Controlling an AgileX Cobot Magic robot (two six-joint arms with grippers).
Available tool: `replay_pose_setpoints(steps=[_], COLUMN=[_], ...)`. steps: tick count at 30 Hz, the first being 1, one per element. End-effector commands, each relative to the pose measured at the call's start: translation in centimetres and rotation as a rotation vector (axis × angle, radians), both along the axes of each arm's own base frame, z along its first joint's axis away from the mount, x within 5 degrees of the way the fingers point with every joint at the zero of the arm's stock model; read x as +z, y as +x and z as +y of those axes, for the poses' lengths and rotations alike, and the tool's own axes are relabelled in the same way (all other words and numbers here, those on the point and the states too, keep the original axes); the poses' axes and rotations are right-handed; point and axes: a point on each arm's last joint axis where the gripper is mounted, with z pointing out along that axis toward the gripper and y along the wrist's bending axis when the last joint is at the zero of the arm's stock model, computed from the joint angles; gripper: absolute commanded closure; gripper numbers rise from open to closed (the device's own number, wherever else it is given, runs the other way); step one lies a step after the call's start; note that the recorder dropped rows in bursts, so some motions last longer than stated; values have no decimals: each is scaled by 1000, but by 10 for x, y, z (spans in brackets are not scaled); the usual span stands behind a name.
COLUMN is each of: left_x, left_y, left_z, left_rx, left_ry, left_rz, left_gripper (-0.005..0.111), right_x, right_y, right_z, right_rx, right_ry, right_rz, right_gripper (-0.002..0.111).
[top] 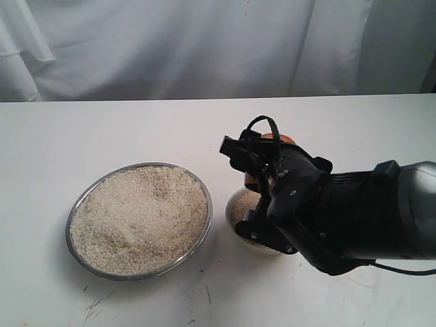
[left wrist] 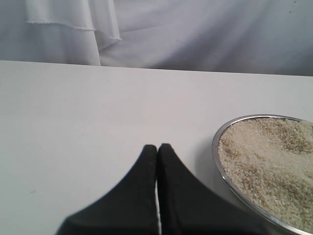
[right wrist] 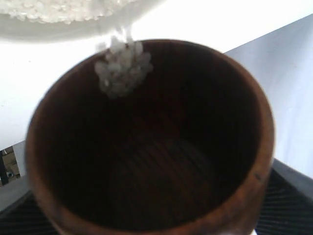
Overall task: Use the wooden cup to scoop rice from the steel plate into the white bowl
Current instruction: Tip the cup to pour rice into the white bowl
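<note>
The steel plate [top: 80,204] lies left of centre, heaped with rice [top: 139,218]. Just to its right stands the white bowl [top: 236,208], holding some rice and half hidden by my right arm. My right gripper [top: 262,162] is shut on the wooden cup [top: 280,138], which is tipped mouth-down over the bowl. In the right wrist view the wooden cup [right wrist: 161,166] is nearly empty, and a last clump of rice [right wrist: 122,66] is sliding off its lip toward the white bowl [right wrist: 73,32]. My left gripper [left wrist: 157,147] is shut on nothing, well above the table and away from the steel plate [left wrist: 218,147].
The white table [top: 82,136] runs back to a pale curtain [top: 204,48]. My right arm [top: 354,218] reaches in from the right edge and hides the table beyond the bowl. Dark scuff marks [top: 95,306] show near the front edge.
</note>
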Motion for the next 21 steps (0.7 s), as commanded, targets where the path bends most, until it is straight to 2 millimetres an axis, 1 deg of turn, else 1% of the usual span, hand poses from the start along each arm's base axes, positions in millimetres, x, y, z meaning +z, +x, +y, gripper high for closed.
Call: replay_pose_setpoints(steps=[1, 6, 17, 19, 21], left_x=[-1, -1, -1, -1, -1], left_y=[0, 0, 0, 0, 0], left_z=[0, 0, 0, 0, 0], left_rx=[-3, -3, -3, -3, -3], left_ry=[1, 1, 1, 1, 1], left_rz=[-6, -6, -6, -6, -6], left_gripper=[107, 107, 107, 107, 107], right_x=[6, 7, 10, 10, 10], right_y=[1, 1, 3, 3, 3], right_z=[-2, -3, 0, 0, 1], right_rx=[7, 13, 11, 3, -23], right_ry=[-40, -72, -54, -28, 51], right_rz=[-37, -48, -54, -48, -31], right_gripper=[108, 108, 108, 108, 108])
